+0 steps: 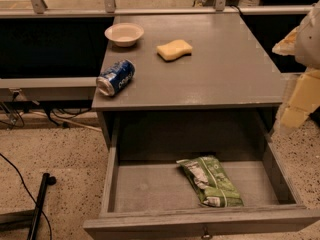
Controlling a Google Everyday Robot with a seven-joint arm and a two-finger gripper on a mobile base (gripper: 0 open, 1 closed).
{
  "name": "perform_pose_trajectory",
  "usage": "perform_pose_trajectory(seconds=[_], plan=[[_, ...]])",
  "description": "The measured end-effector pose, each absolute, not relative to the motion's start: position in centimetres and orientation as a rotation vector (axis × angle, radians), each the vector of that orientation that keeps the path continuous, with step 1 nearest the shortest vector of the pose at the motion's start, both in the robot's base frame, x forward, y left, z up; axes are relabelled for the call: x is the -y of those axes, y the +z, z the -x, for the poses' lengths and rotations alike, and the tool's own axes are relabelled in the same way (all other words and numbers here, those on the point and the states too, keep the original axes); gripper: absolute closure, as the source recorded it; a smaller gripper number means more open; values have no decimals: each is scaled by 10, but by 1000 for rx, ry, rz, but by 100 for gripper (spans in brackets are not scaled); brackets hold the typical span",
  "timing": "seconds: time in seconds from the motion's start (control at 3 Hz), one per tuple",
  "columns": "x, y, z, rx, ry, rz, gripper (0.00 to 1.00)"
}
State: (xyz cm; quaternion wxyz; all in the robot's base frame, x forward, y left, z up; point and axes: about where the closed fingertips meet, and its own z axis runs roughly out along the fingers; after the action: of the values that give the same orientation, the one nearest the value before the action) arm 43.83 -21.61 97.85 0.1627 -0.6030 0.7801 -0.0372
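A grey cabinet table (225, 79) stands with its drawer (145, 189) pulled open. A green snack bag (210, 180) lies in the drawer at the right. On the top, a blue soda can (116, 77) lies on its side near the front left edge. A white bowl (124, 34) sits at the back left, and a yellow sponge (174, 49) lies beside it toward the middle. My arm and gripper (298, 101) show as a pale, yellowish shape at the right edge, beside the table's right front corner. The gripper holds nothing that I can see.
A metal railing (150, 9) with glass runs behind the table. Dark cables (15, 116) and a black stand leg (39, 204) lie on the speckled floor at the left. The open drawer's front juts out toward the bottom of the view.
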Motion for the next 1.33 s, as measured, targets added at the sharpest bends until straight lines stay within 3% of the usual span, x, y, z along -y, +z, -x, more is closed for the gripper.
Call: perform_pose_trajectory(seconds=[0.33,1.33], plan=[[216,975,-438,-2235,-102,1713,0],[184,796,-418,-2643,-20,1305,0]])
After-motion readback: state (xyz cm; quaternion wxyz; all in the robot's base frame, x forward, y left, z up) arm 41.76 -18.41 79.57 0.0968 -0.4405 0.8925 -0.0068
